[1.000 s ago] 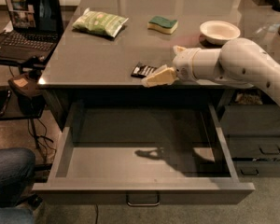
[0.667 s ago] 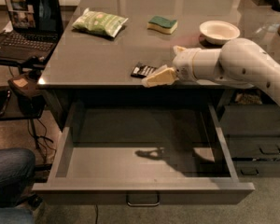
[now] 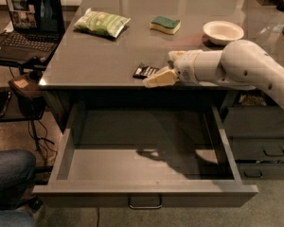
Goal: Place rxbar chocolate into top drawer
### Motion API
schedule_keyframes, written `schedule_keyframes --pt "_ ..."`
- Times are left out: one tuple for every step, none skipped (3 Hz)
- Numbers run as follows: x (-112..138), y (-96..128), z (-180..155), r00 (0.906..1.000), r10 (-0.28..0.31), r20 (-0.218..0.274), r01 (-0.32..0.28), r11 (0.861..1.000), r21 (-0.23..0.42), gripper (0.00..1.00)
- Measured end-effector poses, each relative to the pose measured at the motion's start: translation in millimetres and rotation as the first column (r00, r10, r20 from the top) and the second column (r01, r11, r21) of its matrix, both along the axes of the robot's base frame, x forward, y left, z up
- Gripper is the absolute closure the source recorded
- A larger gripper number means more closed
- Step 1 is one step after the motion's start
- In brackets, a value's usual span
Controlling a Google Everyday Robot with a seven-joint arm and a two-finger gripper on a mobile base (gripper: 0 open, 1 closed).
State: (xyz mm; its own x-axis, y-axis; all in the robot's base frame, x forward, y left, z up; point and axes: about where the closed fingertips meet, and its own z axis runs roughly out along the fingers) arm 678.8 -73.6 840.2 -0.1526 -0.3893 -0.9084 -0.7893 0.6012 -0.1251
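At the far left a laptop [image 3: 31, 20] stands open on a side stand; its screen shows small pictures, but no words can be read. To its right, at the far left of the grey counter [image 3: 94, 63], lies a pale green chip bag [image 3: 102, 22] whose print is too faint to read.

Right of the bag and much nearer, the snack bar [image 3: 144, 71] lies flat close to the counter's near edge. It is a small black wrapper with white markings, none legible. Directly below that edge the drawer [image 3: 146, 189] is pulled fully out, its handle [image 3: 145, 203] centred on the front.

I judge the bar to be light, thin and fairly stiff inside a slick foil wrapper that could slide or crinkle. It is best pinched across its narrow width near the middle, or by the end that faces the arm.

The gripper [image 3: 158, 78] sits low over the counter edge just right of the bar, touching or nearly touching its right end. It is still well open and does not yet have hold of the bar; whether it is closing, I cannot tell.

Farther back and right are a green-and-yellow sponge [image 3: 165, 24] and a white bowl [image 3: 223, 31], both unmarked.
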Motion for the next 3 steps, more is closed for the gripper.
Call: schedule_keyframes --pt "0.0 0.0 0.0 1.0 0.0 0.0 0.0 1.0 0.0 0.42" --pt "-0.1 0.0 0.0 1.0 0.0 0.0 0.0 1.0 0.0 0.65" --pt "-2.9 0.2 0.0 1.0 0.0 0.0 0.0 1.0 0.0 0.89"
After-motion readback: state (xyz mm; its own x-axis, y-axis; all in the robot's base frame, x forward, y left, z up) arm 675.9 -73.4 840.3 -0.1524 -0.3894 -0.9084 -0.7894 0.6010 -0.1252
